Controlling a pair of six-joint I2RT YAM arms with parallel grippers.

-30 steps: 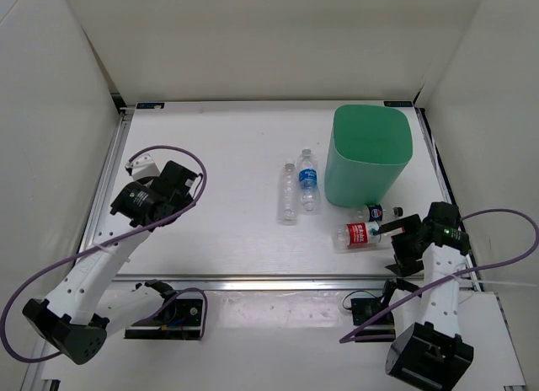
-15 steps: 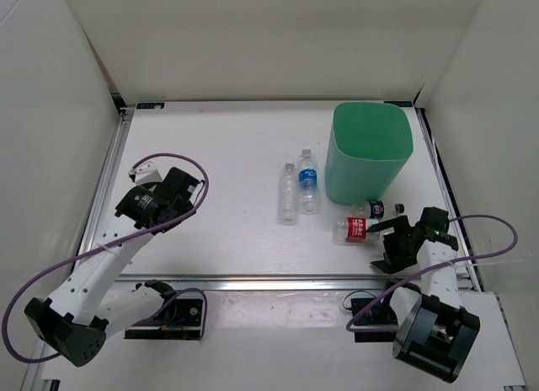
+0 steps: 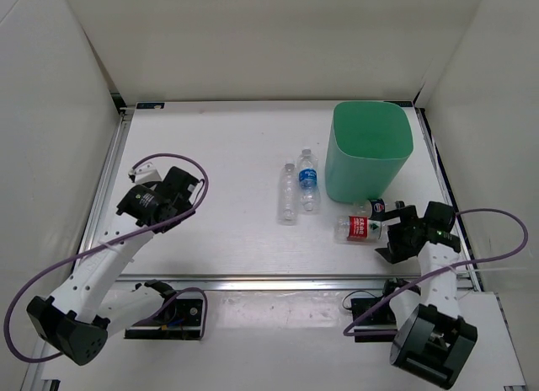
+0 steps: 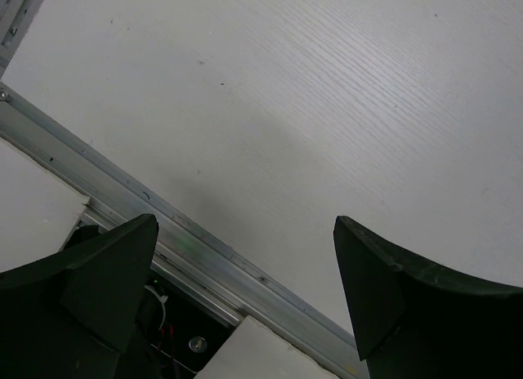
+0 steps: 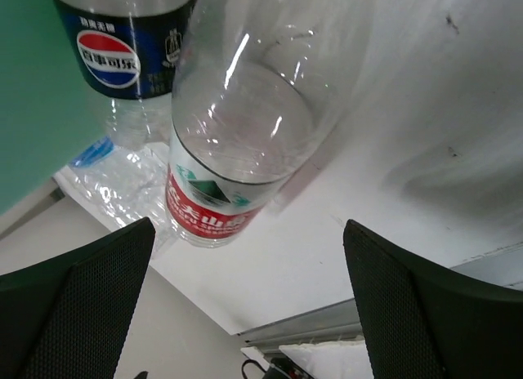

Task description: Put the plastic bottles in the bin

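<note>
four plastic bottles lie on the table (image 3: 210, 138); none is in the bin (image 3: 364, 179). directions are read on the top view, with 12 o'clock at the far edge.

1. layout. the bin stands upright at about 1 o'clock on the table. the red-labelled bottle (image 3: 358, 231) lies on its side at 6 o'clock from the bin's foot. the dark-blue-labelled bottle (image 3: 376, 210) lies between it and the bin wall, close to both. the blue-labelled bottle (image 3: 308, 180) and the unlabelled bottle (image 3: 289, 193) lie side by side at 9 o'clock from the bin, long axes 12 to 6.

2. right gripper (image 3: 390, 232). its jaws are spread wide and hold nothing. it sits at 3 o'clock from the red-labelled bottle and faces 9 o'clock.

3. governing relation. the red-labelled bottle's long axis runs 3 to 9, straight toward the right gripper, so the approach is end-on. in the right wrist view the red-labelled bottle (image 5: 233, 142) lies centred between the fingers (image 5: 73, 305). its far end is about level with the tips, with open gap on either side. the dark-blue-labelled bottle (image 5: 131, 48) lies just beside it, on the bin (image 5: 33, 93) side. which end carries the cap cannot be told.

4. judgement. no advance toward 9 o'clock looks necessary before closing, as the pads would meet the body and not the end. the 12 o'clock finger may catch the dark-blue-labelled bottle.

5. left gripper (image 3: 178, 189). its jaws are spread and empty, at 9 o'clock on the table, well apart from every bottle. the right arm is much nearer.
</note>
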